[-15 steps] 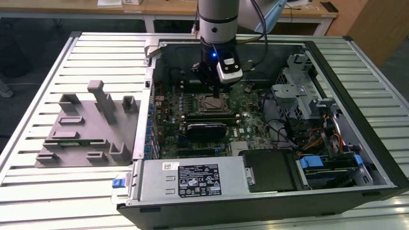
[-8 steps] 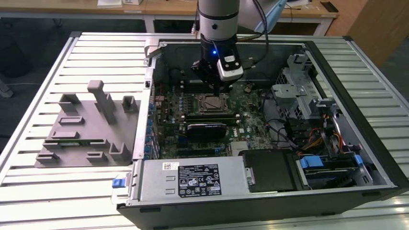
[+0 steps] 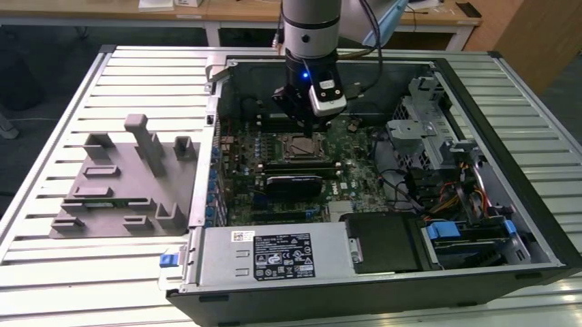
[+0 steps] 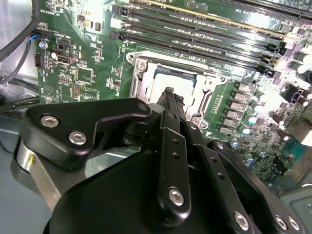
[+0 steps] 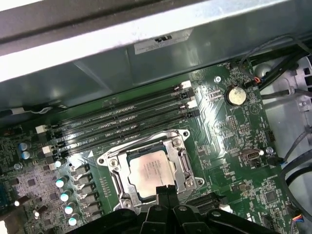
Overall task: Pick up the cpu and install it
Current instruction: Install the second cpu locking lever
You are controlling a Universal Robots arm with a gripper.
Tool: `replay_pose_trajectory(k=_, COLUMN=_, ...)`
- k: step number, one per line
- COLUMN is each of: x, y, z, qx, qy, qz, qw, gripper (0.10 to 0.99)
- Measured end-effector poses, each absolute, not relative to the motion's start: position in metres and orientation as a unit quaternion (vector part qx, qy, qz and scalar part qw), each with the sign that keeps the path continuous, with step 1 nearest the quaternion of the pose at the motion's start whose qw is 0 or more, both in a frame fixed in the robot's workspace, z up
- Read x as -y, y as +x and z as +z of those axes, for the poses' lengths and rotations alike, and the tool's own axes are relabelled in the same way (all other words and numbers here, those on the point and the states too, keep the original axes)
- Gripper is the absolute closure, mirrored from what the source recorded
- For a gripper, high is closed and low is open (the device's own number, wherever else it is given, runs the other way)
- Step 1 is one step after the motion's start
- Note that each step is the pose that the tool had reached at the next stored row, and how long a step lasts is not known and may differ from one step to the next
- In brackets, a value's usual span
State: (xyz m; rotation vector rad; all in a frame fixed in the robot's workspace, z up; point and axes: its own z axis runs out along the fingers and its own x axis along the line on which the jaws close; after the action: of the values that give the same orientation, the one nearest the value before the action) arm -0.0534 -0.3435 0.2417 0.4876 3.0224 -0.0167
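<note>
Silvery cpu (image 5: 152, 171) in socket (image 5: 181, 158)

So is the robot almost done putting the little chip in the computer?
Nearly, it seems. The cpu already lies flat inside the socket on the motherboard, so picking up and placing look done. The gripper hangs just above the chip's edge in both wrist views, and its fingertips look pressed together with nothing between them. The grey tray beside the computer case has no chip visible on it.

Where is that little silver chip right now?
The cpu lies flat in the metal-framed socket on the green motherboard, beside the long memory slots. In both wrist views the pincer is at its edge.
</note>
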Motion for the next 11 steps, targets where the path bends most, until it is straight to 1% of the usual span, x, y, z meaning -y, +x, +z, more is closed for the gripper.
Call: replay_pose_trajectory(k=11, x=0.36, y=-0.053, z=0.242, qx=-0.986, qy=0.159, qz=-0.005, qw=0.04, gripper=0.98)
